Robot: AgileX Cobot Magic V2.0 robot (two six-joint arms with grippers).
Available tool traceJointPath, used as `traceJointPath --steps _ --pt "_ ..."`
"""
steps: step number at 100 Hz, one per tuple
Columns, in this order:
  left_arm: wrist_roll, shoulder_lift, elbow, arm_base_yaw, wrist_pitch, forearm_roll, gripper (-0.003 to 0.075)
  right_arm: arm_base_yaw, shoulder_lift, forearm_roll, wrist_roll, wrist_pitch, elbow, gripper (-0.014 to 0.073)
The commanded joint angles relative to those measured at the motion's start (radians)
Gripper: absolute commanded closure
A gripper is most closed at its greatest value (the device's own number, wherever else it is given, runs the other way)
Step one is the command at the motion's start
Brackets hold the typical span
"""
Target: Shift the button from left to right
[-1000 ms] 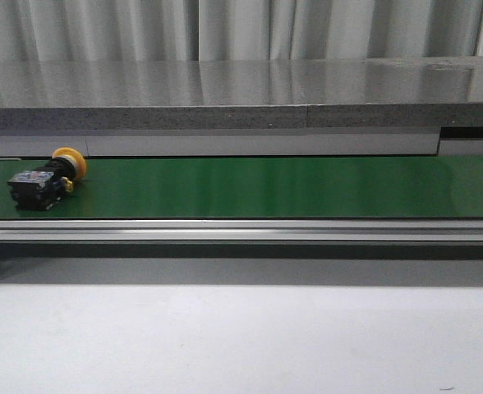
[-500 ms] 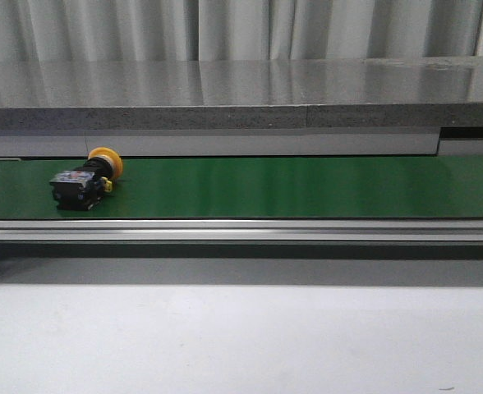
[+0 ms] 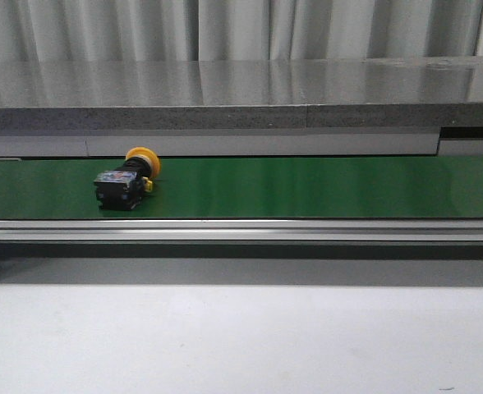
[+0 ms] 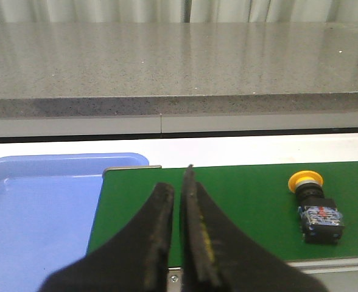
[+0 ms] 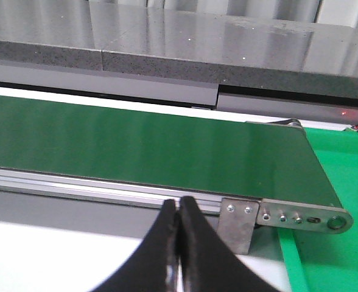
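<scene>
The button (image 3: 126,182) lies on its side on the green belt (image 3: 307,187), left of the middle, with its yellow-orange cap turned toward the back. The left wrist view shows the button (image 4: 316,207) on the belt (image 4: 246,194), well off to one side of my left gripper (image 4: 178,182). That gripper hangs over the belt's end, its black fingers almost together and holding nothing. My right gripper (image 5: 178,202) is shut and empty, in front of the belt's (image 5: 136,140) other end. Neither gripper appears in the front view.
A blue tray (image 4: 39,207) sits beside the belt's left end. A green tray (image 5: 343,176) sits at its right end, past a metal bracket (image 5: 240,222). A grey stone counter (image 3: 241,90) runs behind the belt, and a white tabletop (image 3: 241,336) lies in front.
The button has travelled to the right along the belt, from near the left edge of the front view to left of the middle. No arm shows in those frames.
</scene>
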Motion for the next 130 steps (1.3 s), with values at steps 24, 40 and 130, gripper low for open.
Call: traceJointPath --steps 24,40,130 --pt "-0.002 -0.001 -0.029 -0.008 -0.088 -0.009 0.0715 0.001 -0.017 0.021 -0.003 -0.171 -0.018 0.0662" --pt "-0.002 -0.001 -0.029 -0.008 -0.088 -0.009 0.0715 0.001 -0.003 0.066 -0.003 -0.12 -0.099 0.0662" --pt "-0.002 -0.001 -0.029 -0.008 -0.088 -0.009 0.0715 0.001 0.82 0.09 -0.003 0.692 -0.875 0.0662"
